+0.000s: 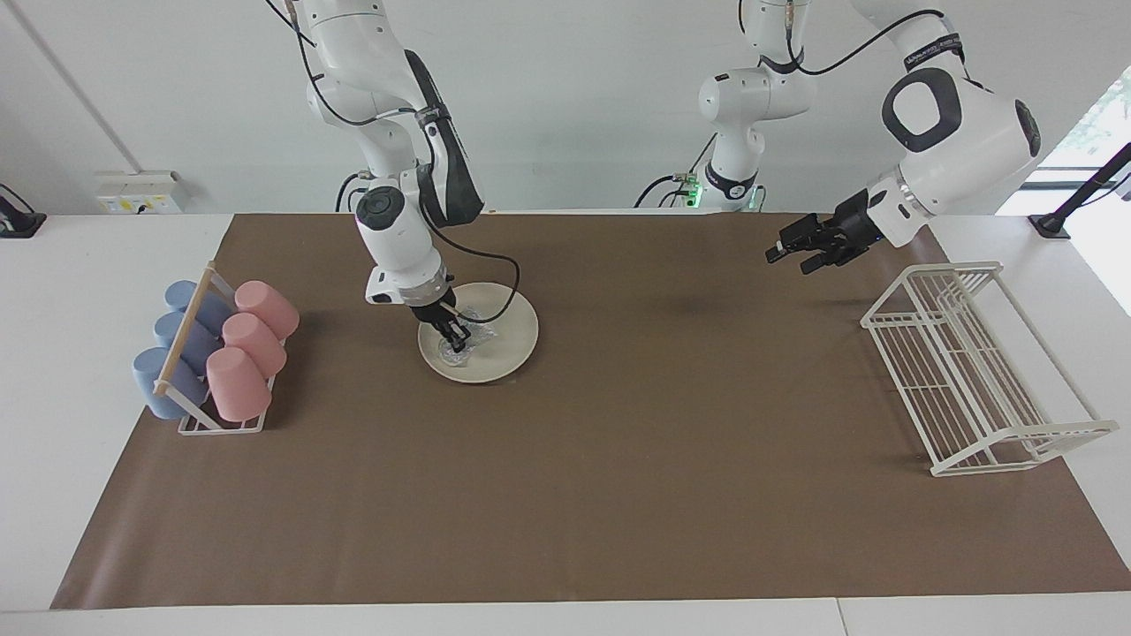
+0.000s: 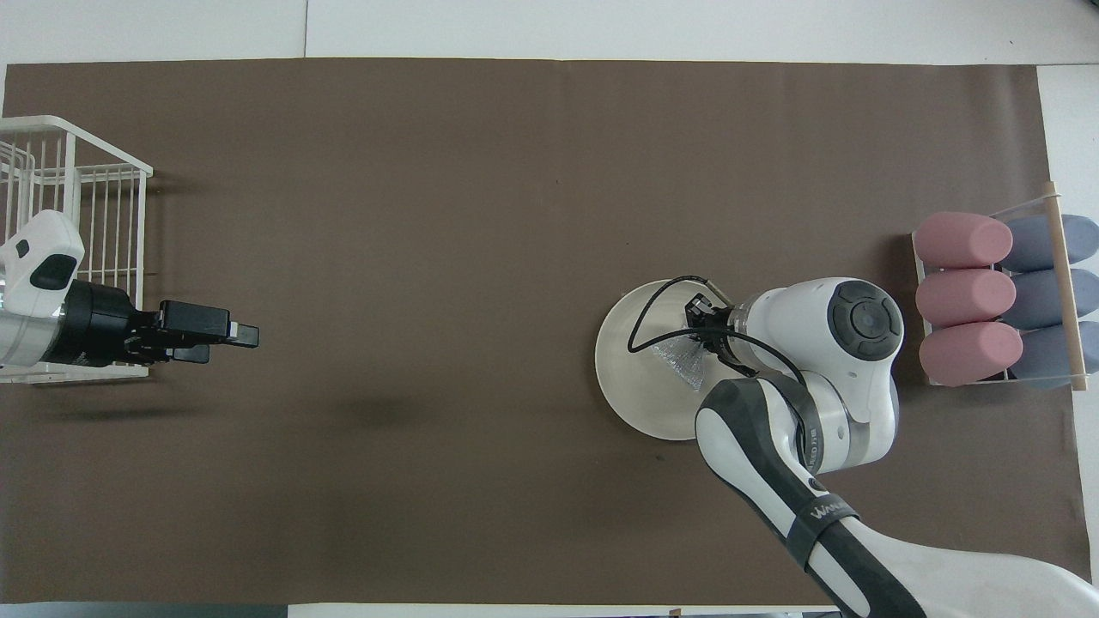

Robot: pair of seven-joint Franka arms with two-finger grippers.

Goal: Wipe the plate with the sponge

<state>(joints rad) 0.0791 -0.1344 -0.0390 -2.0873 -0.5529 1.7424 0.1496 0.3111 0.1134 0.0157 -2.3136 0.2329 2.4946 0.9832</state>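
The cream-white plate (image 1: 508,327) lies on the brown mat toward the right arm's end of the table; it also shows in the overhead view (image 2: 635,378). The silvery wrinkly sponge (image 1: 471,339) rests on the plate, seen in the overhead view too (image 2: 681,365). My right gripper (image 1: 454,339) points down onto the plate and is shut on the sponge, pressing it to the plate's surface; in the overhead view (image 2: 706,342) the wrist hides most of it. My left gripper (image 1: 788,256) waits open and empty in the air beside the white rack, shown in the overhead view too (image 2: 232,342).
A white wire rack (image 1: 972,362) stands at the left arm's end of the mat. A small holder with pink cups (image 1: 252,340) and blue cups (image 1: 177,344) turned upside down stands at the right arm's end, beside the plate.
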